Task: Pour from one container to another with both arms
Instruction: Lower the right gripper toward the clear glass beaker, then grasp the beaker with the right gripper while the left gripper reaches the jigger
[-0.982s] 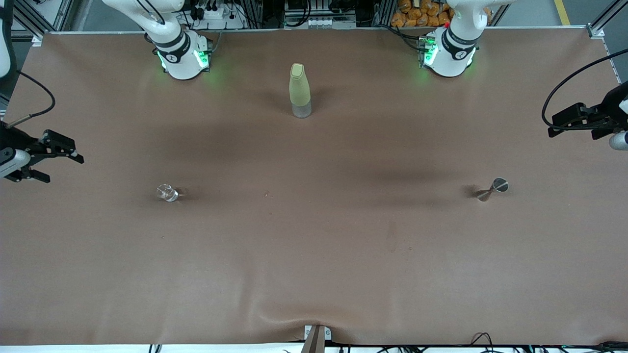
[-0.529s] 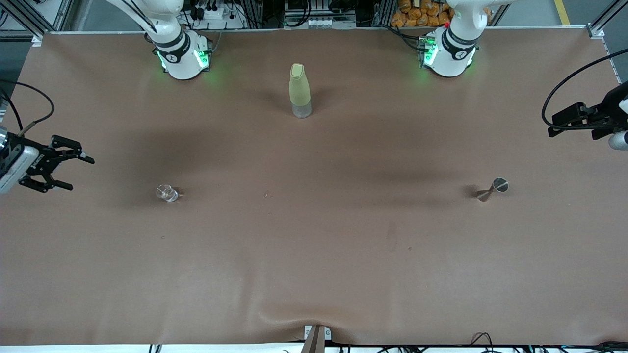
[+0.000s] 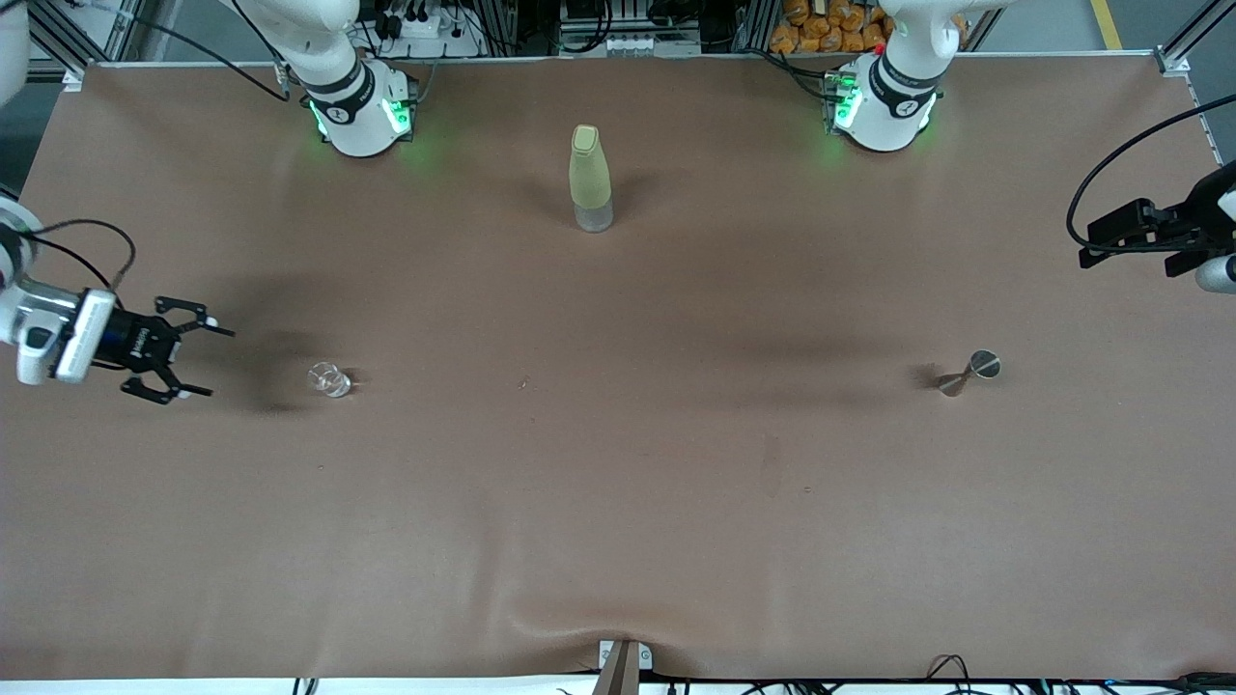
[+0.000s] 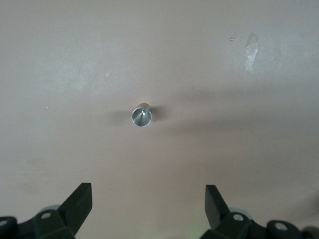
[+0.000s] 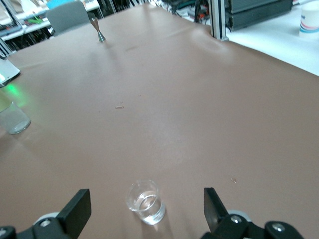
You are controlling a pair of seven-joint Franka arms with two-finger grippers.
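A brown mat (image 3: 618, 502) covers the table, rippled at its six o'clock edge in the front view. The tiny clear glass cup (image 3: 329, 379) stands upright toward the right arm's end. The right gripper (image 3: 193, 361) hangs at the cup's nine o'clock in that view, apart from it, its fingers spread wide and empty. The right wrist view shows what the high camera does not: a little clear liquid in the cup (image 5: 145, 201), which sits between the two fingertips (image 5: 79, 209) but ahead of them.

The metal hourglass cup (image 3: 969, 373) stands toward the left arm's end. The left wrist view looks straight down into its round rim (image 4: 141, 115), with the left gripper (image 4: 148, 206) spread and empty above it. A tall pale yellow-green bottle (image 3: 590, 179) stands between the green-lit bases. Frames and cables line the table's twelve o'clock edge.
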